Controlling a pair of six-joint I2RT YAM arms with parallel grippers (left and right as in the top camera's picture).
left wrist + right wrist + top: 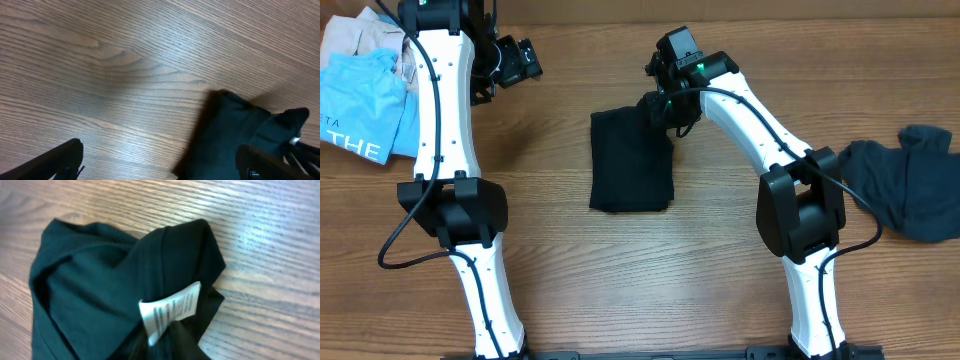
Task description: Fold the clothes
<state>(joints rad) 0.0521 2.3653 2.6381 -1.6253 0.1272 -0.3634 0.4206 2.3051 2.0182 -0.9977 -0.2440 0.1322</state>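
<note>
The black T-shirt (630,162) lies folded into a narrow rectangle at the table's middle. My right gripper (667,106) is at its far right corner. In the right wrist view the gripper (167,341) is shut on a raised fold of that dark fabric (95,285), right beside a white care label (170,309). My left gripper (512,58) hangs open over bare wood, left of the shirt. In its own view the gripper (162,170) holds nothing, and a corner of the shirt (230,130) lies by the right finger (260,162).
A dark slate-blue garment (910,180) lies crumpled at the right edge. At the far left lie a light-blue garment with white letters (360,110) and a beige one (360,35) behind it. Both arm bases stand at the near edge.
</note>
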